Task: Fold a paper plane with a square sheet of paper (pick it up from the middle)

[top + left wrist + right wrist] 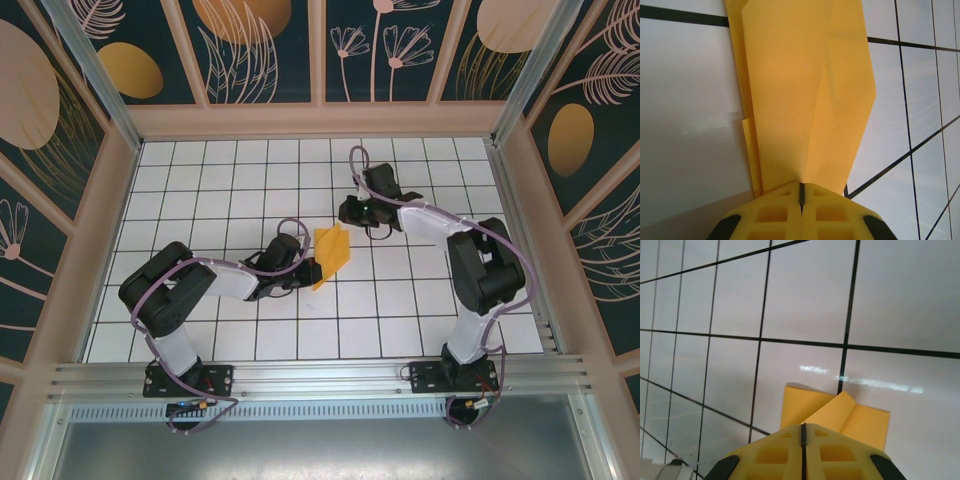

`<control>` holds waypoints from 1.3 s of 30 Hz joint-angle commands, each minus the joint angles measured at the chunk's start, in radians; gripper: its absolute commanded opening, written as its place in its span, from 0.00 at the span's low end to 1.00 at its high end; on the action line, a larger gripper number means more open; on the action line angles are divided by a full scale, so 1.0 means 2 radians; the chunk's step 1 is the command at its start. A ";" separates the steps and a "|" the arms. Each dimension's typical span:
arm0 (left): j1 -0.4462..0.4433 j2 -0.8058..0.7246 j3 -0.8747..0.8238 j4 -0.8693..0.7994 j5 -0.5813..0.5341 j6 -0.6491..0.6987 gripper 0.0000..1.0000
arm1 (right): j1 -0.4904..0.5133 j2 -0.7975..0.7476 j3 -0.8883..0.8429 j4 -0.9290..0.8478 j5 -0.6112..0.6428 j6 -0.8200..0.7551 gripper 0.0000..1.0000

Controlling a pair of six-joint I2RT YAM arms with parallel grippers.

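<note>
Left gripper (pixel 801 192): yellow fingers (pixel 772 215) clamped together on the narrow end of the orange paper (pixel 805 95). The paper leaves the seam between the fingers and widens away from the wrist. Several folded layers show, with one crease running lengthwise and a thin inner layer peeking out along the left edge.

Top view: left gripper (pixel 312 272) sits at the paper's near end. The orange paper (pixel 333 248) is mid-table on the white grid table (pixel 200 200), between the two grippers. Its long axis runs from near to far and leans slightly right. The tapered end points back toward the arm bases and the broad end points toward the far wall.

Right gripper (pixel 803 426): jaws nearly closed, not quite shut. Just beyond the tips is the paper's broad end (pixel 860 422), with one flap folded over the paper. Cannot tell whether that flap is actually nipped by the gripper or not.

Top view: right gripper (pixel 349 213) is just at the paper's far edge, its arm coming in from the right. The two grippers are close together, one at each end of the paper.
</note>
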 commanded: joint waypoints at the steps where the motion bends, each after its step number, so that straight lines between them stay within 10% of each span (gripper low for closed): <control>1: -0.006 0.021 -0.016 -0.056 -0.018 -0.008 0.03 | 0.025 -0.006 -0.038 0.011 0.002 0.019 0.11; 39: -0.006 -0.021 -0.006 -0.037 -0.004 -0.031 0.07 | 0.075 0.085 -0.091 0.068 -0.055 0.067 0.09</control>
